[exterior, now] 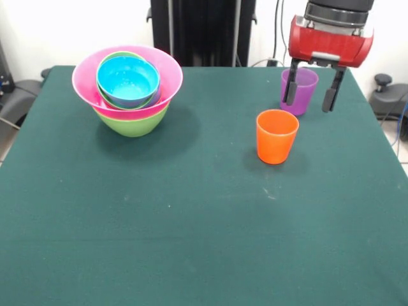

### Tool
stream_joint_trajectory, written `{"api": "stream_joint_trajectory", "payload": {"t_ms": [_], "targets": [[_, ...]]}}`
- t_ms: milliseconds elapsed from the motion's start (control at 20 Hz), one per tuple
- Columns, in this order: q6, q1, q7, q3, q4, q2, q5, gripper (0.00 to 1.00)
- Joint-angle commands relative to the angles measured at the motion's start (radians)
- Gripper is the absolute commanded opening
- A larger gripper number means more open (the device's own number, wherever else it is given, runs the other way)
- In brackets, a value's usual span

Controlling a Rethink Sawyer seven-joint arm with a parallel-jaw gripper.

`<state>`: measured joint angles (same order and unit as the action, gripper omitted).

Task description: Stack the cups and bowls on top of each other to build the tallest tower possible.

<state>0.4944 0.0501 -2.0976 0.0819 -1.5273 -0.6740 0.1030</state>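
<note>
The tower (127,89) stands at the far left of the table: a large lime green bowl (132,122) at the base, a huge pink bowl (167,81) in it, and smaller green and cyan bowls (127,79) nested inside. An orange cup (276,136) stands upright right of centre. A purple cup (302,90) stands upright just behind it. My gripper (312,95) hangs open at the purple cup, one finger in front of its left side, the other off its right side. It holds nothing.
The robot's black pedestal (203,32) rises behind the table's far edge. The green tablecloth (191,223) covers the table. Dark equipment (382,89) sits off the right far corner.
</note>
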Motion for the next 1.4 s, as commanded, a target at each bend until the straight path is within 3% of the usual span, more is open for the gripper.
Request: {"api": "stream_joint_trajectory", "payload": {"t_ms": [50,600,1400], "targets": [[-0.019,0.019,-0.180,-0.006,-0.074,0.074,-0.024,1.00],[-0.095,0.005,-0.158,-0.025,-0.061,0.165,-0.039,1.00],[-0.078,-0.009,-0.115,-0.038,-0.046,0.175,-0.046,1.00]]}}
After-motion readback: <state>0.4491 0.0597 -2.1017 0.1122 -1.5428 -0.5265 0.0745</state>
